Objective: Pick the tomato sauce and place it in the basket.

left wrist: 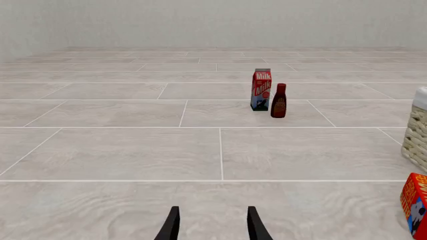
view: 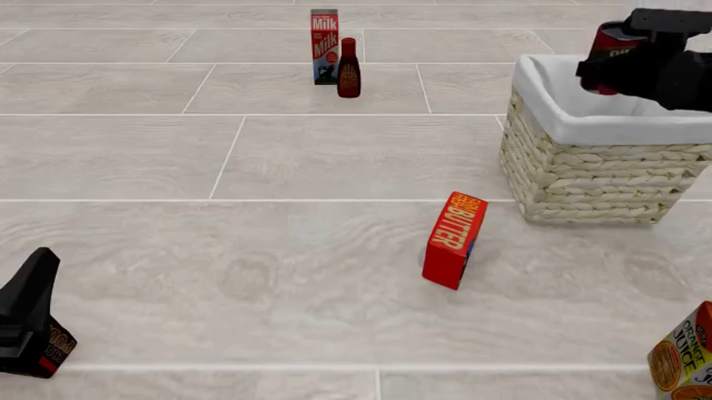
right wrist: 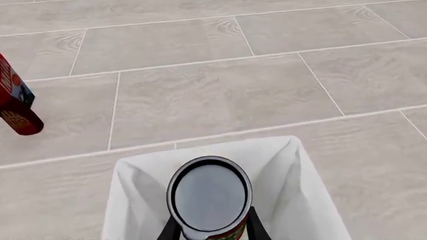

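My right gripper is shut on the tomato sauce can and holds it above the basket, near its far rim. In the right wrist view the can's metal end sits between my fingers, over the basket's white lining. My left gripper is open and empty, low over the tiled surface at the near left.
A milk carton and a dark red-brown bottle stand together at the far middle. A red butter box stands near the basket's front left. An orange juice carton is at the near right corner.
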